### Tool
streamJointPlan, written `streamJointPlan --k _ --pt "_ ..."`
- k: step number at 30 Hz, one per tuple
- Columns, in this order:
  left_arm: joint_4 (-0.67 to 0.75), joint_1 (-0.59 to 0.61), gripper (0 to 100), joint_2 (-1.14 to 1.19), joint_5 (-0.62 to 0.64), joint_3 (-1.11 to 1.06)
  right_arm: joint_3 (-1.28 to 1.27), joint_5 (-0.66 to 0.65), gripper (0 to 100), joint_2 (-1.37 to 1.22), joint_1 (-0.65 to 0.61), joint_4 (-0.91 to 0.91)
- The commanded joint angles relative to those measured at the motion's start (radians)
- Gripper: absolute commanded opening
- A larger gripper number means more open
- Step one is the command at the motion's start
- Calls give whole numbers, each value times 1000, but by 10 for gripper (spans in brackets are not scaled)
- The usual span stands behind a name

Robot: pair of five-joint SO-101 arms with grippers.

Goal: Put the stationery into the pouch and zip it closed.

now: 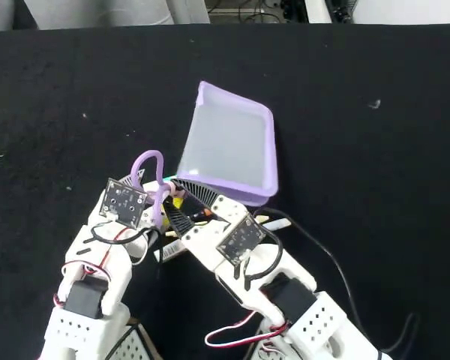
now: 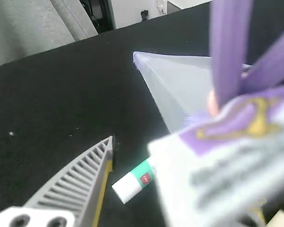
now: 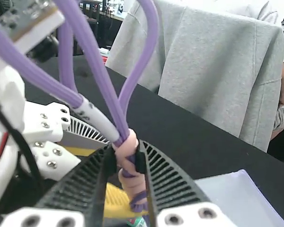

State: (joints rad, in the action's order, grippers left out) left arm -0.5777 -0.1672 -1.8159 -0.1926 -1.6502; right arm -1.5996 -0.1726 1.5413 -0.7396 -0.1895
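The right claw [image 3: 127, 153] is clamped on the purple cord [image 3: 119, 126] at the pouch's [image 1: 229, 150] seven o'clock corner; the left claw is partly open.

Lower frame: white left arm [image 1: 90, 281], ribbed grey fingers [image 2: 80, 187]; white right arm [image 1: 289, 292], ribbed black fingers [image 3: 173, 177]; red, white and black cables [image 1: 322, 251], silver screws [image 3: 52, 164] on both.

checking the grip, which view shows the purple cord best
Right wrist view: the right gripper is shut on the purple cord at its knot. High view shows its loop from above; left wrist view, its strands up close.
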Motion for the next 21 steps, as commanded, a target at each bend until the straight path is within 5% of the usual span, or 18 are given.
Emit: streamJointPlan --k 1,8,21 --pt "34 -1 173 -8 23 16 36 6 11 -15 8 -8" --pt "35 -90 26 -8 17 16 47 6 11 -15 11 -12" --pt "35 -108 30 -8 15 16 125 0 11 -15 11 -178"
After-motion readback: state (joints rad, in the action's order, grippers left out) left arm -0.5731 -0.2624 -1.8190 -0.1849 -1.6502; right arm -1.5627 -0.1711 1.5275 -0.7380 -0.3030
